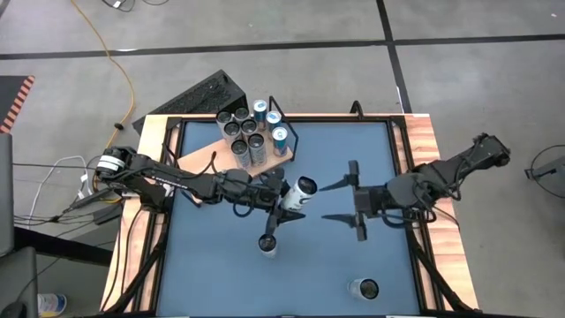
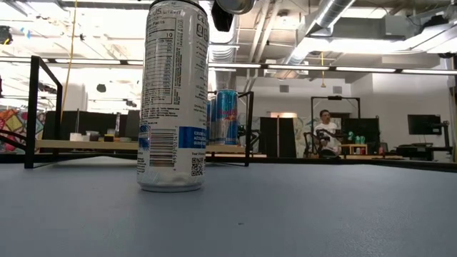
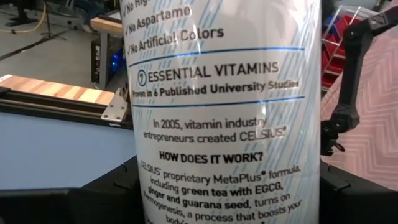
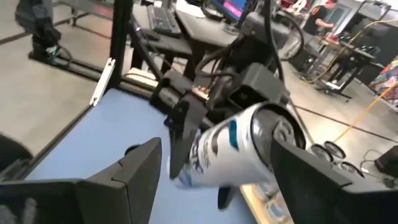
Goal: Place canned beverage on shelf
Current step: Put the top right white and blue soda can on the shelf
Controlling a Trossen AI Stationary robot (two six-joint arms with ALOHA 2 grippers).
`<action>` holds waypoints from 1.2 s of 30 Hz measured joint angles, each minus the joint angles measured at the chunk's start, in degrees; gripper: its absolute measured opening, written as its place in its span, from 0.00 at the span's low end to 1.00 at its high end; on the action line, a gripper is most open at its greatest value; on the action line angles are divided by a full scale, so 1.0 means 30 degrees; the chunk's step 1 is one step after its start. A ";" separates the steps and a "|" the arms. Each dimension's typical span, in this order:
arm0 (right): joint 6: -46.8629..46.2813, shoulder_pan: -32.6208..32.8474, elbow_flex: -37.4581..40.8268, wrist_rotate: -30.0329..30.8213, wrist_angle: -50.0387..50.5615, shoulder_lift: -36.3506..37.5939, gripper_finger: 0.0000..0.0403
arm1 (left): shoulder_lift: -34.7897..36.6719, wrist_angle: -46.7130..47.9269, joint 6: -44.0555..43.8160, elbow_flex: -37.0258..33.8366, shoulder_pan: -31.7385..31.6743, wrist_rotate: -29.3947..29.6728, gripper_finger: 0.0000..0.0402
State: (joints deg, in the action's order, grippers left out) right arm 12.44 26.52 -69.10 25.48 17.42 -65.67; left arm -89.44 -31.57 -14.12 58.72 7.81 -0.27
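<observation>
White and pale blue, the tall slim can (image 3: 224, 118) fills the left wrist view, its printed side close enough to read: "No Aspartame", "No Artificial Colors", "7 Essential Vitamins", "Proven in 6 Published University Studies", "In 2005, vitamin industry entrepreneurs created CELSIUS", "How does it work?" and lines about green tea with EGCG, ginger and guarana seed. In the high view the left gripper (image 1: 284, 196) pinches this can (image 1: 300, 192) above the middle of the matte blue tabletop (image 1: 353, 150), the can tilted with its silver top toward the right arm. The right gripper (image 1: 357, 200) hangs just beside it over the table, its dark fingers spread wide and holding nothing.

A second slim white can (image 2: 173, 96) stands upright on the table, showing a nutrition panel, a barcode and a square code. A third can (image 1: 364, 289) stands near the table's front edge.

Pale wood with a thin black wire frame, the shelf (image 1: 205, 157) lies at the table's far left corner, carrying a cluster of upright cans (image 1: 250, 134), some blue and silver. A seated person (image 2: 327, 133) shows in the room behind.
</observation>
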 joint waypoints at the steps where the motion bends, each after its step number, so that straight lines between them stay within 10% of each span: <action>1: -0.0064 -0.0041 0.0000 -0.0085 0.0294 0.0139 0.72 | 0.0109 0.0131 0.0112 0.0000 0.0000 0.0005 0.61; 16: -0.1930 -0.0559 0.0705 0.0139 0.4217 0.2859 0.72 | 0.3329 0.3144 0.4071 0.0029 0.0303 0.3644 0.61; 30: -0.3661 -0.3039 1.0207 -0.0432 -0.8109 0.7703 0.72 | 0.3864 0.4192 0.6609 -0.0069 0.0933 0.2232 0.61; 36: -0.3260 -0.2951 1.0241 -0.0547 -0.8801 0.6926 0.72 | 0.3864 -0.2077 0.6984 -0.3298 0.0203 0.0422 0.61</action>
State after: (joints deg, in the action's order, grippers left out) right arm 2.66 17.67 -38.38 23.84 -8.98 -44.89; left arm -77.84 -37.80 6.83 48.83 8.42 1.00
